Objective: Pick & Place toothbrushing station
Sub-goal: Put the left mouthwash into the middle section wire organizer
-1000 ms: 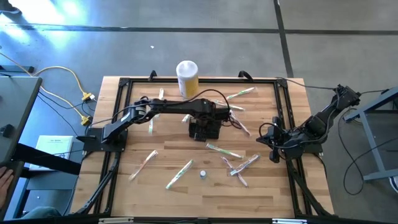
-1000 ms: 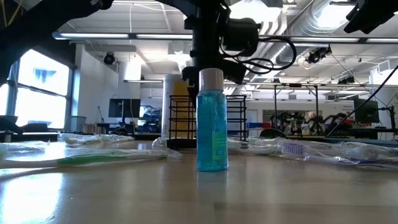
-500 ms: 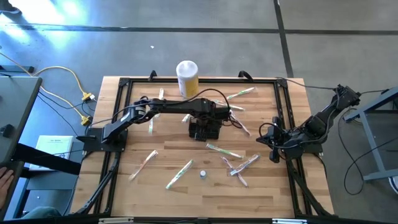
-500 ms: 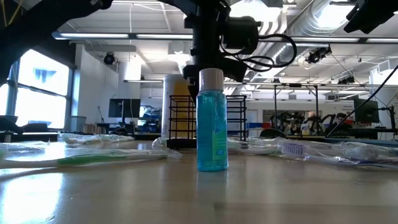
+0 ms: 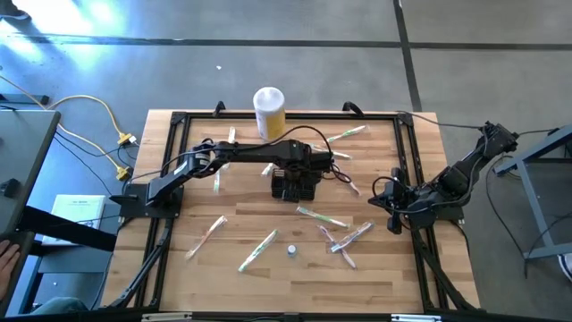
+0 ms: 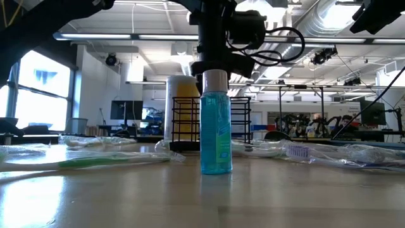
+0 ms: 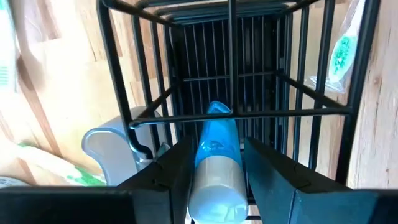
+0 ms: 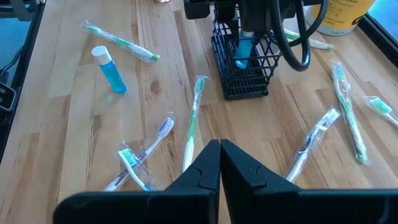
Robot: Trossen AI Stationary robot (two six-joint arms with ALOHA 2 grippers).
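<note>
Left end effector (image 7: 214, 180) opened around a small blue bottle (image 7: 214, 162), its lower end already inside the black wire caddy (image 7: 230, 81). The caddy stands mid-bench, in front of the yellow canister (image 5: 269, 111). We judge the step to be releasing the bottle in the caddy and backing off: keep clear of the wires (cells are narrow). Farther off, a second blue bottle (image 8: 112, 70) stands upright among wrapped toothbrushes (image 8: 193, 121). Right end effector (image 8: 219, 163) closed, empty, parked at the bench's right edge.
</note>
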